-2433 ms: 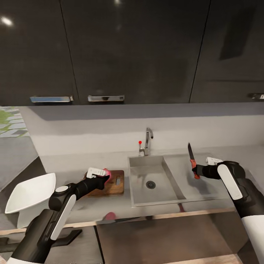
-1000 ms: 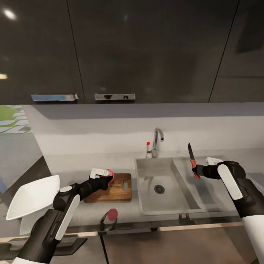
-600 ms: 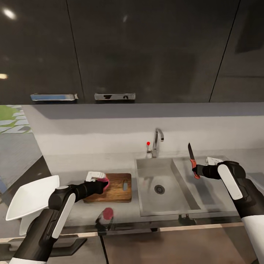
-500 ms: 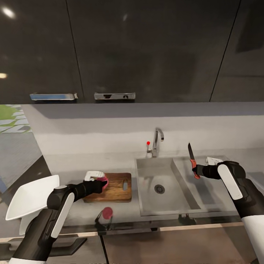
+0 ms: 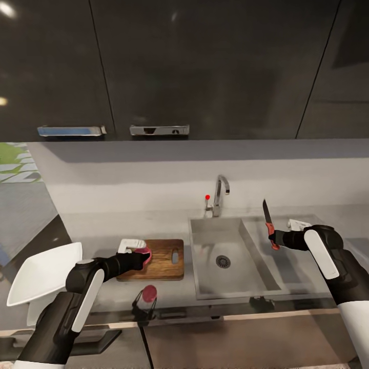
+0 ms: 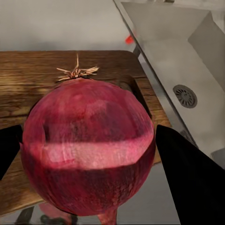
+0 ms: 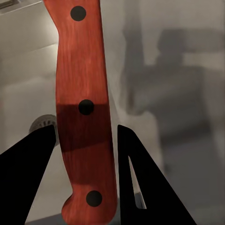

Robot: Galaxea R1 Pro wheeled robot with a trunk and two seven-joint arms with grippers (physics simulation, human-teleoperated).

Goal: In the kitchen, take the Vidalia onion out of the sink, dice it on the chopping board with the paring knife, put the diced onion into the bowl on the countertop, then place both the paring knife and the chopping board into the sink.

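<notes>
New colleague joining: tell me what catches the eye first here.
The red onion, held in the left arm's jaws over the left end of the wooden board. Next, the knife that the right arm holds blade-up over the draining part right of the sink.

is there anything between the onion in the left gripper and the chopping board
Nothing visible. The left gripper holds the onion over the near-left part of the chopping board, whose wood is bare there.

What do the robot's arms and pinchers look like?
Both arms are glossy black with long white panels. The left gripper and right gripper each have a small white block on a black wrist, and the wrist views show flat, black, pointed fingers.
</notes>
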